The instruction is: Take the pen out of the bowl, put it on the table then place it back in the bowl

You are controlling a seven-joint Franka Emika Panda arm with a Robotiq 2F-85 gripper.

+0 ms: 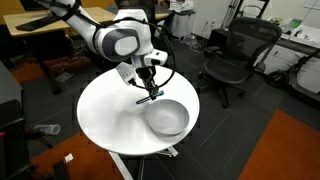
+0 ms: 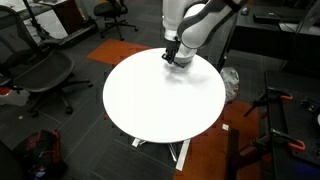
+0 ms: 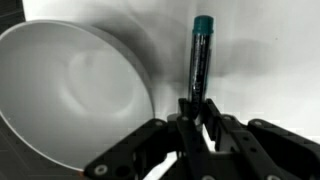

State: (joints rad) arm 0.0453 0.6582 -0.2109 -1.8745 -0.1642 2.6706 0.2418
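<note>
"What does the arm point(image 1: 113, 41) look like?"

"Fat white rounded shells, with dark grey bands at the joints, near the top of both exterior views."

"And its end?"

"A black Robotiq gripper point(image 1: 150, 95). Its matte linkage bars fill the wrist view's bottom edge. A thin black cable point(image 1: 167, 66) loops beside it."

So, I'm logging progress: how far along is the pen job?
Done: the pen is out of the bowl, beside its rim. In hand: the claw grips the pen over the table; whether it has been set down yet is unclear. Left: setting it down on the table beside the bowl, if that is still to be done.
</note>
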